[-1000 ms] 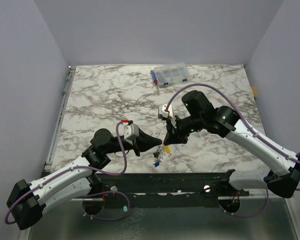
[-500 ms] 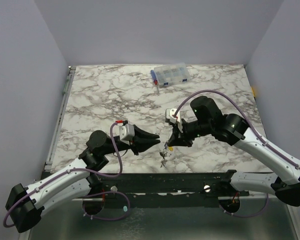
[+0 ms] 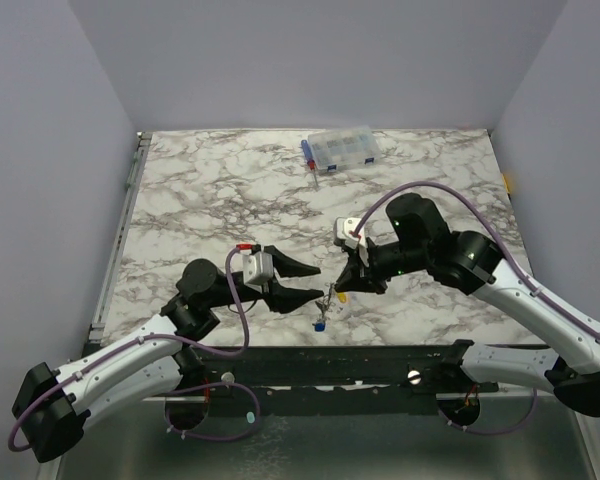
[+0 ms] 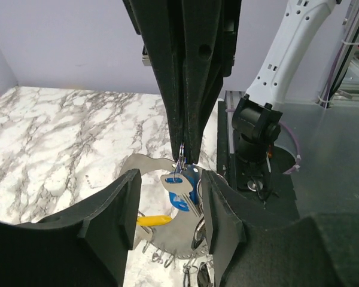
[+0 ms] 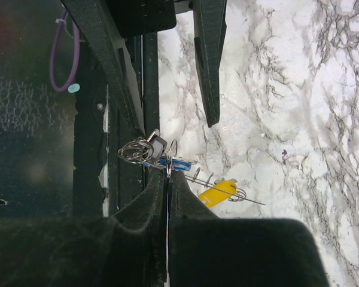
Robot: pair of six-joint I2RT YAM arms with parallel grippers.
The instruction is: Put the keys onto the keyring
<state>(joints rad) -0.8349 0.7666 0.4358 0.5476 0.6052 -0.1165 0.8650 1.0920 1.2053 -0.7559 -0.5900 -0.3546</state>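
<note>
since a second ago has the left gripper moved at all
Yes, slightly. Judged against the clear box, the left gripper has hardly shifted, but its jaws have opened.

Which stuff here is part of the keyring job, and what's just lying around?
Job: keyring, pinched in right pincer; blue key and yellow tag hanging in the same bunch; left pincer, open beside them.
Lying about: clear box at the table's far edge.
</note>
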